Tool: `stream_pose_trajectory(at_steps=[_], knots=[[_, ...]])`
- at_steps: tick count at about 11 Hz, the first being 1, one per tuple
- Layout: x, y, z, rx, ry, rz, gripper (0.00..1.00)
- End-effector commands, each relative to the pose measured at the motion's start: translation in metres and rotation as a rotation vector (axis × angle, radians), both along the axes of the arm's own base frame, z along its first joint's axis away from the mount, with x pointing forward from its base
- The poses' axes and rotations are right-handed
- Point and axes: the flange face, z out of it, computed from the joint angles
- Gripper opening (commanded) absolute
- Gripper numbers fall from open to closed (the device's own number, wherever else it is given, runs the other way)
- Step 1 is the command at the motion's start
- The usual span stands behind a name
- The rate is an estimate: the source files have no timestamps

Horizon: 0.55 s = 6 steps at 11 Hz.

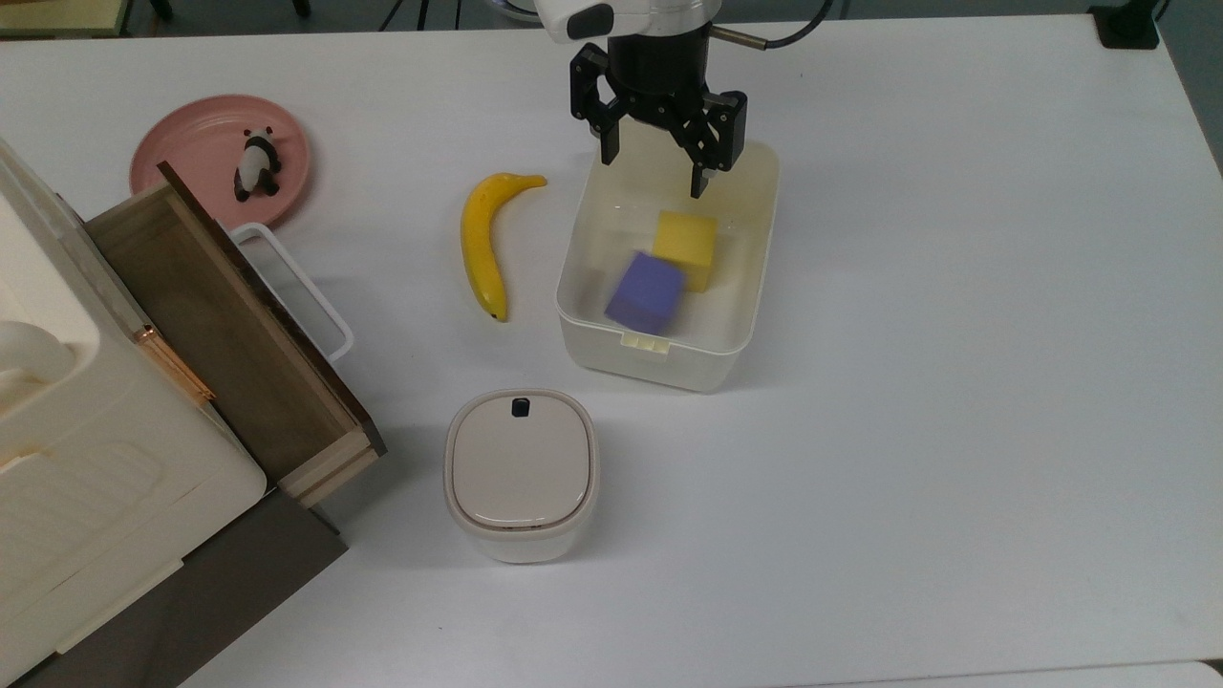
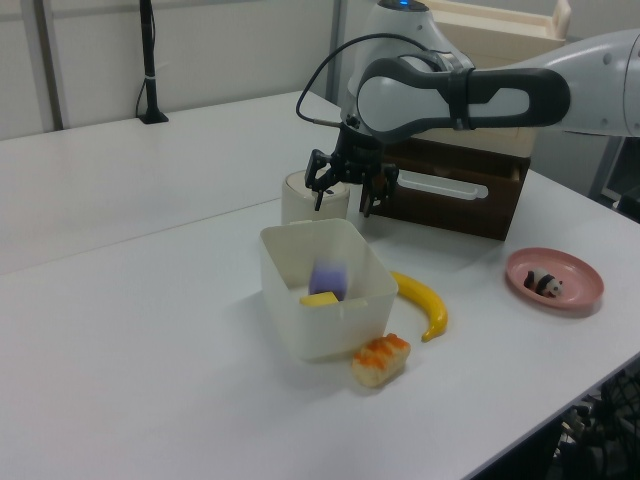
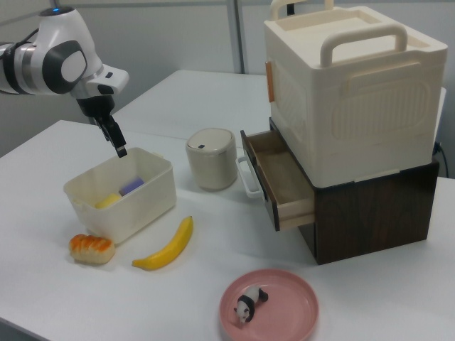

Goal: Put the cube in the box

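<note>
The purple-blue cube point(image 1: 646, 291) sits low inside the cream-white box point(image 1: 659, 355), beside a yellow cube point(image 1: 685, 244), and looks blurred. My gripper point(image 1: 655, 167) hangs open above the box's far end, with nothing between its fingers. In the left view the cube point(image 2: 327, 278) is down inside the box point(image 2: 320, 325), below and clear of the gripper point(image 2: 342, 203). The right view has the cube point(image 3: 131, 186) just behind the box wall point(image 3: 135, 206), with the gripper point(image 3: 119, 149) above the rim.
A banana point(image 1: 482, 239) lies on the top view's left of the box. A rounded lidded bin point(image 1: 521, 473) stands in front. An open wooden drawer point(image 1: 229, 325), a pink plate point(image 1: 191, 143) with a panda and a bread-like toy point(image 2: 380, 360) are nearby.
</note>
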Motion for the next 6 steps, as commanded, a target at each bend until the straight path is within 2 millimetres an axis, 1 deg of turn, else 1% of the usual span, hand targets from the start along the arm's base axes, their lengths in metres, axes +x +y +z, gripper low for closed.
stream_pose_trajectory(at_steps=[1, 4, 5, 6], knots=[[-0.010, 0.000, 0.004, 0.008, 0.016, 0.007, 0.92], [-0.010, -0.003, 0.009, -0.002, 0.006, 0.017, 0.92], [-0.009, -0.008, 0.023, -0.016, -0.020, 0.038, 0.97], [-0.011, -0.014, 0.032, -0.041, -0.002, 0.081, 1.00]])
